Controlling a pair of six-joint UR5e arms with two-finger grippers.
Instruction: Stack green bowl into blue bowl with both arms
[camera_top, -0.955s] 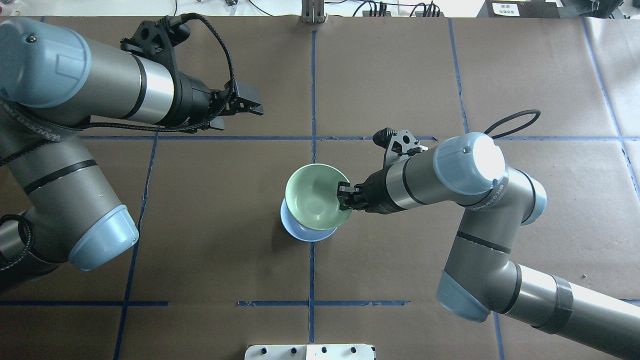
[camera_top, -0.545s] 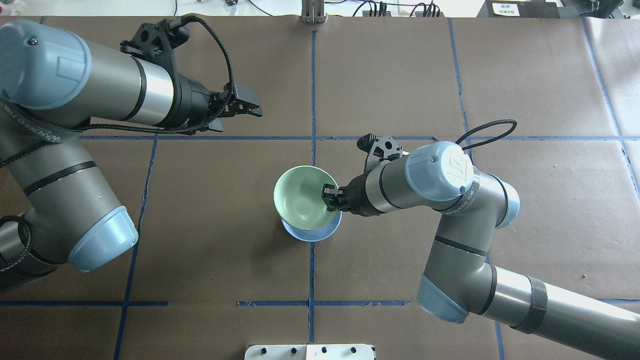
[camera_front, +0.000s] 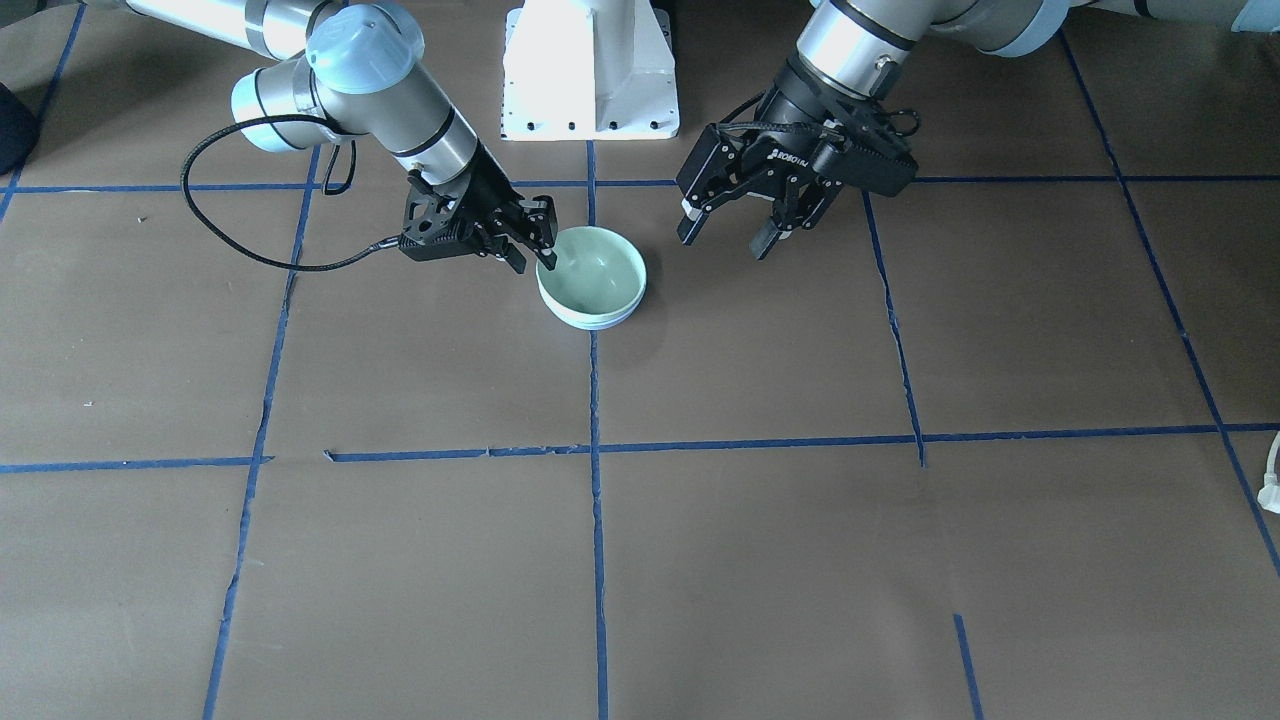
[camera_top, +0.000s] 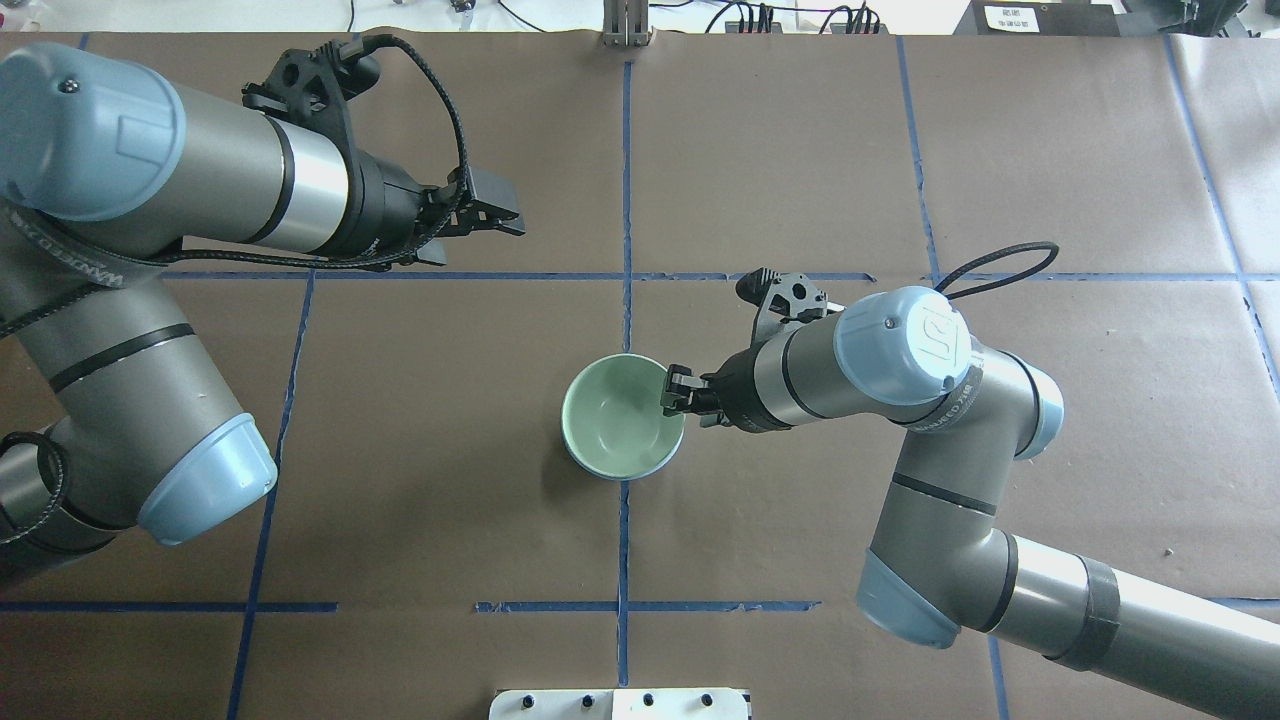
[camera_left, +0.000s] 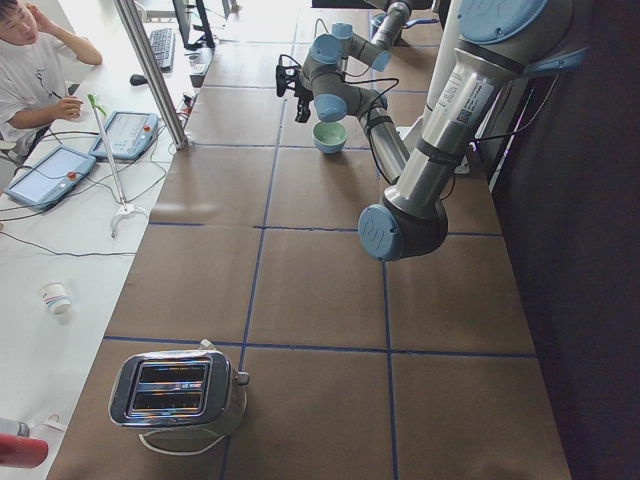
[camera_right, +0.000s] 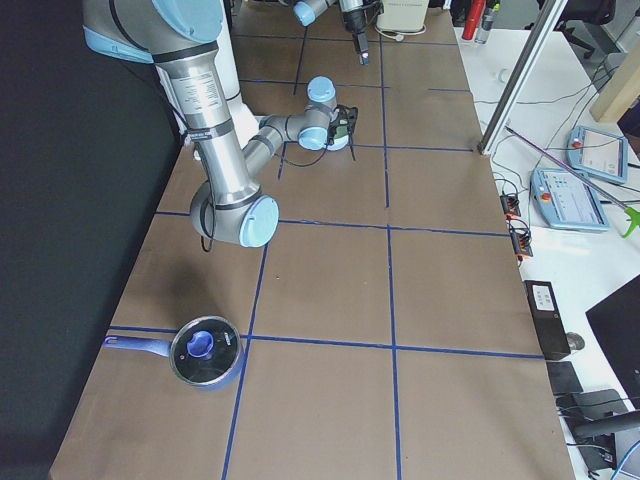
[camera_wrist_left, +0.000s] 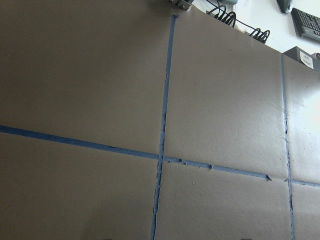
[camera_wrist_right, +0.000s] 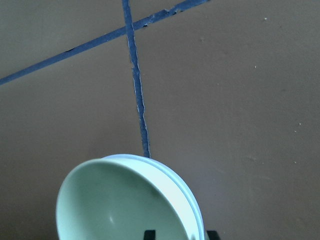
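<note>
Sitting nearest the robot, the green bowl (camera_top: 620, 420) is nested upright inside the blue bowl (camera_front: 590, 324), of which only a thin rim shows. The right gripper (camera_top: 667, 390) straddles the green rim, its jaws slightly apart and seemingly not pinching. Farther out, the left gripper (camera_front: 722, 244) hangs above the table (camera_top: 800, 150), jaws wide and empty. Stacking looks done; only backing the right arm away remains.
</note>
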